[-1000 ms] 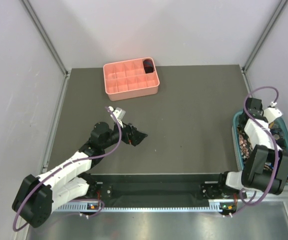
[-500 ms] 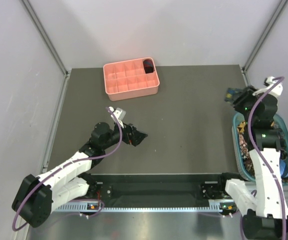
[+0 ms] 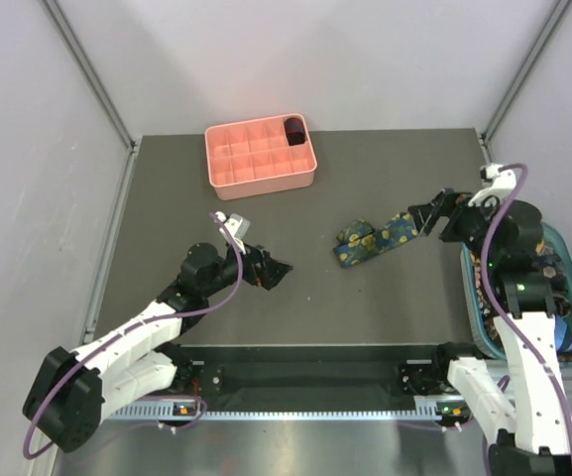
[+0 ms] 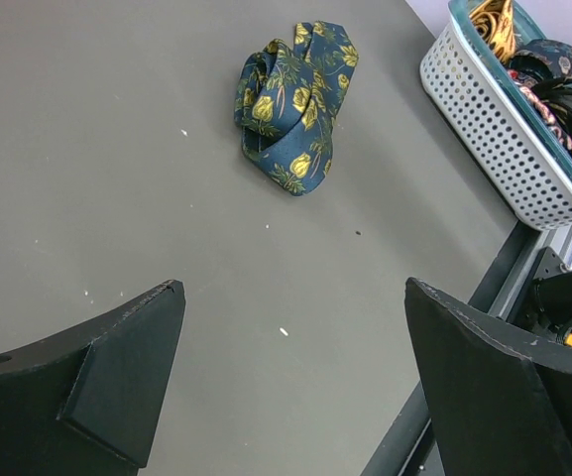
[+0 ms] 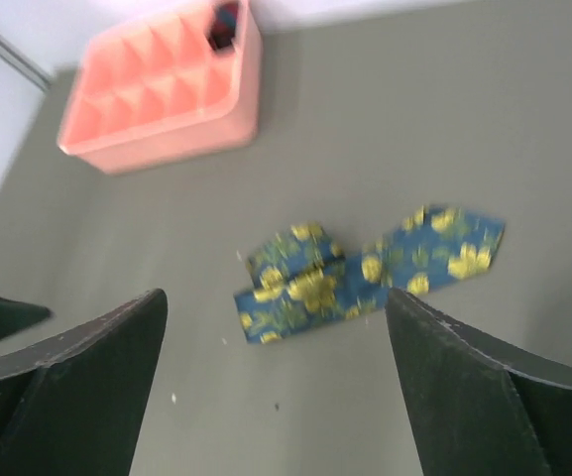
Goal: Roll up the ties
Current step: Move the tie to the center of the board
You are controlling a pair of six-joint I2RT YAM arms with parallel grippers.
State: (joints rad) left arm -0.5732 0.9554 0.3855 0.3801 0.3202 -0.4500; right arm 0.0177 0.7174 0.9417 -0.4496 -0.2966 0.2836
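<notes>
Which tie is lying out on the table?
The navy tie with yellow flowers, loosely folded. The other ties are heaped in the basket, and one dark coil sits in the pink tray.

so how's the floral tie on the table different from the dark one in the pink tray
The floral tie lies loosely folded and unrolled on the table; the dark tie sits coiled in a corner compartment of the pink tray. The floral tie is navy with yellow flowers; the dark tie looks plain maroon-black. Both are ties, and neither is being held.
</notes>
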